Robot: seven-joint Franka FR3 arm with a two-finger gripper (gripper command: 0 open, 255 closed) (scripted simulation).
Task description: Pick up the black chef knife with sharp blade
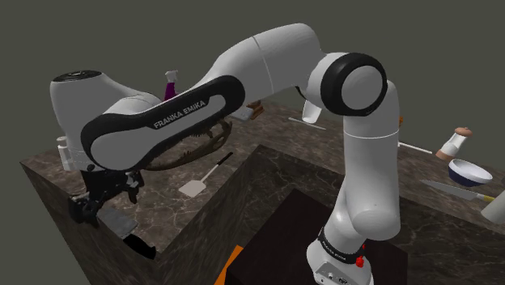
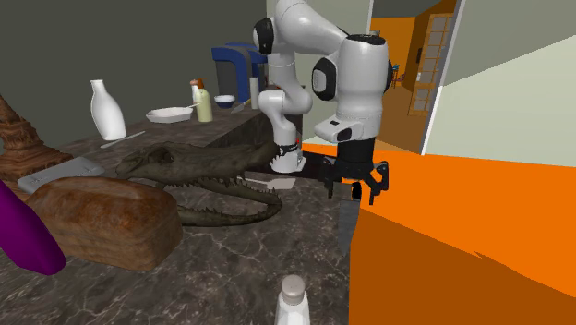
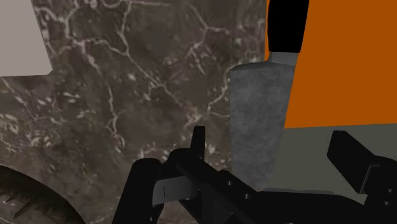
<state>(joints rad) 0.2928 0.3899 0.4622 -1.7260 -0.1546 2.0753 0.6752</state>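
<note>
Chef knife (image 3: 257, 121), black-handled with a broad, mottled grey blade, lies flat along the very edge of the dark, white-veined marble counter (image 3: 127, 95). Its handle points away from the hand and appears to project past the edge, over the orange floor (image 3: 343, 63).

Hand state: the all-black two-finger gripper (image 3: 245, 156) is released. Its fingers (image 3: 348, 153) stand well apart, one on each side of the blade's tip end, and neither touches it. It hovers above the knife, not yet down at surface level.

Step in hand, as judged: final alignment and descent for the grasp.

Recommendations:
- Keep the blade centred between the fingers, so that both meet it together. A one-sided touch is likely to slide the knife off the edge.
- Lower straight down until the fingertips reach counter level, since the blade is thin and lies flat.
- A grip nearer the handle would probably balance better, as the handle is thicker and likely the heavier end.

Appearance: the blade widens from its tip to a square heel, where it meets the plain, straight black handle.
</note>
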